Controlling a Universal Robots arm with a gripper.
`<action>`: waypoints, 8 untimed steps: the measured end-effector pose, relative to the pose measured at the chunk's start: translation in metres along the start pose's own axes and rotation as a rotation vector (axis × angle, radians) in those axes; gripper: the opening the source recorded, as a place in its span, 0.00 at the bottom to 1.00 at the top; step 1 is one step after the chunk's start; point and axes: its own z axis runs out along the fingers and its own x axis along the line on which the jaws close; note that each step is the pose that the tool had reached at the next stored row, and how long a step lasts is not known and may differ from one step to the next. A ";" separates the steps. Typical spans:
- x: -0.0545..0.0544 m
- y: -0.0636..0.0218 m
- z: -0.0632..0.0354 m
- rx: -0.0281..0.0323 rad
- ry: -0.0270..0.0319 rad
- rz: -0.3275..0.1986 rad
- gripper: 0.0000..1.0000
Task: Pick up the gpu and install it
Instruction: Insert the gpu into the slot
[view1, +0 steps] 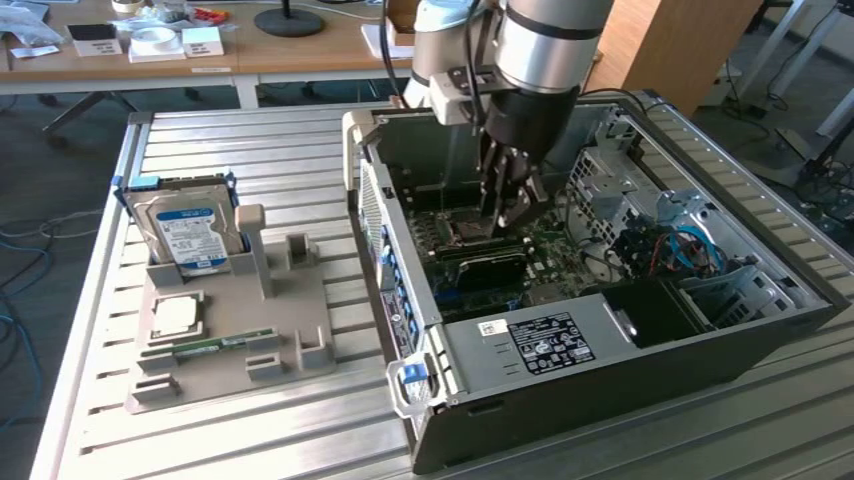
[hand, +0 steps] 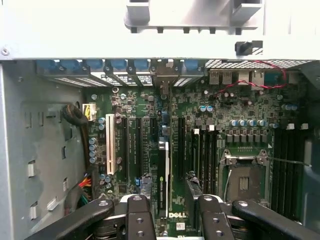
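The gpu (view1: 483, 265) stands on edge on the motherboard inside the open computer case (view1: 400, 300), its black cooler showing just below my gripper (view1: 507, 222). In the wrist view the gpu (hand: 165, 160) appears edge-on as a thin green and silver strip running between the expansion slots. My gripper (hand: 168, 184) is open and straddles the card. One of the fingers (hand: 144, 190) is on each side of it, with a visible gap between each finger and the card.
A grey parts tray (view1: 267, 330) lies at the exterior view's left, holding a hard drive with a blue-white label (view1: 187, 228), a small memory stick (view1: 214, 347) and a processor chip (view1: 178, 316). The power supply (view1: 561, 345) and drive cage (view1: 627, 180) crowd the case. The empty processor socket (hand: 242, 180) lies beside the card.
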 end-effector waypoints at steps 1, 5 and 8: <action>0.000 0.0000 -0.0017 0.0000 0.0001 0.000 0.40; 0.000 -0.0001 -0.0060 0.0001 0.0004 0.000 0.40; 0.000 0.0000 -0.0062 0.0000 0.0006 0.000 0.40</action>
